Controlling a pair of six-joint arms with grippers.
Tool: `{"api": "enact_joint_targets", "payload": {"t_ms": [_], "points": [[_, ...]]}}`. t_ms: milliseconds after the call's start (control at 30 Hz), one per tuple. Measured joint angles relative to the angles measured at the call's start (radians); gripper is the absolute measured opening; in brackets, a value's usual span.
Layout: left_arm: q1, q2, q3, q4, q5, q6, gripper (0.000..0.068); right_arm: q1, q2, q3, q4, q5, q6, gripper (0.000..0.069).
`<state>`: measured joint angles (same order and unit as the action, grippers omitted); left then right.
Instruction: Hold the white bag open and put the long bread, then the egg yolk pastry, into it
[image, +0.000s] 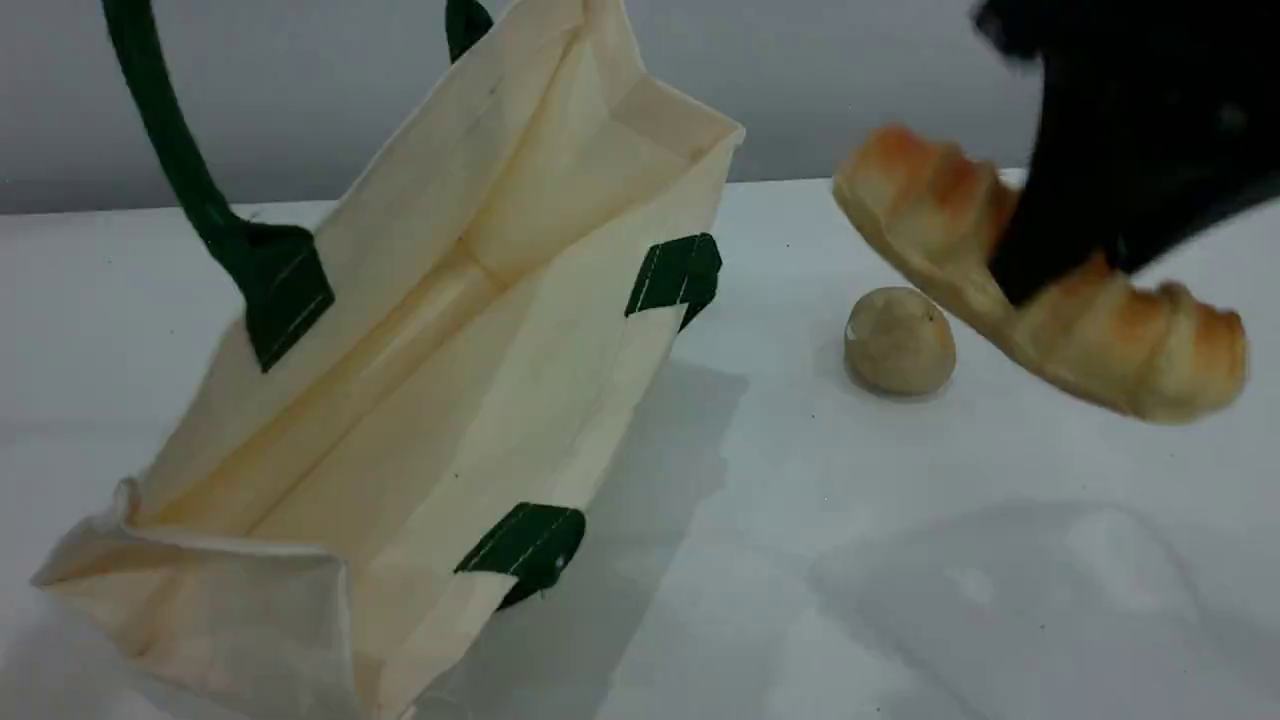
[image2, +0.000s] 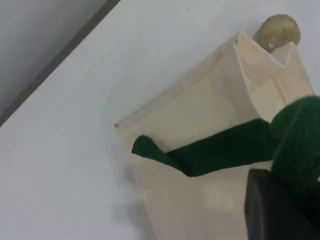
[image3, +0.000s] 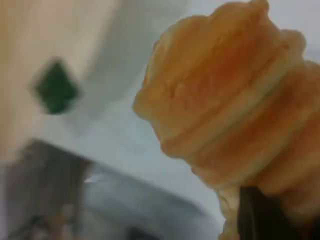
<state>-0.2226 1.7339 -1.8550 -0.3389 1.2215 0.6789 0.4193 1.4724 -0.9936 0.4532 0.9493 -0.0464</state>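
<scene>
Pastry (image2: 277, 29) behind bag (image2: 210, 115), left wrist view.

Scene view: slanted down across table (image: 900, 600), mid-range. Left wrist: looking down on bag (image2: 210, 115). Right wrist: close-up on bread (image3: 235, 110). Bag in all three.

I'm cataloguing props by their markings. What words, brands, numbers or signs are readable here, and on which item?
None. The white bag is plain canvas with bare green patches. The long bread and egg yolk pastry carry no markings, and neither does the table.
</scene>
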Motion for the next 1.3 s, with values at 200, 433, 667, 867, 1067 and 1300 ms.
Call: {"api": "enact_joint_targets", "payload": {"t_ms": [200, 433, 667, 867, 1067, 1300], "points": [[0.000, 0.000, 0.000, -0.001, 0.000, 0.000, 0.0080, 0.001, 0.012, -0.024, 0.367, 0.016, -0.134, 0.0104], [0.000, 0.000, 0.000, -0.005, 0.000, 0.000, 0.0080, 0.001, 0.082, -0.023, 0.682, -0.013, -0.279, 0.0101], [0.000, 0.000, 0.000, -0.005, 0.000, 0.001, 0.0080, 0.001, 0.177, -0.022, 0.847, -0.050, -0.394, 0.0099], [0.000, 0.000, 0.000, -0.008, 0.000, -0.001, 0.0080, 0.001, 0.279, -0.022, 0.962, -0.049, -0.525, 0.0099], [0.000, 0.000, 0.000, -0.009, 0.000, -0.001, 0.0080, 0.001, 0.368, -0.022, 1.083, -0.045, -0.646, 0.0099], [0.000, 0.000, 0.000, -0.009, 0.000, -0.002, 0.0080, 0.001, 0.451, -0.023, 1.205, -0.043, -0.755, 0.0098]]}}
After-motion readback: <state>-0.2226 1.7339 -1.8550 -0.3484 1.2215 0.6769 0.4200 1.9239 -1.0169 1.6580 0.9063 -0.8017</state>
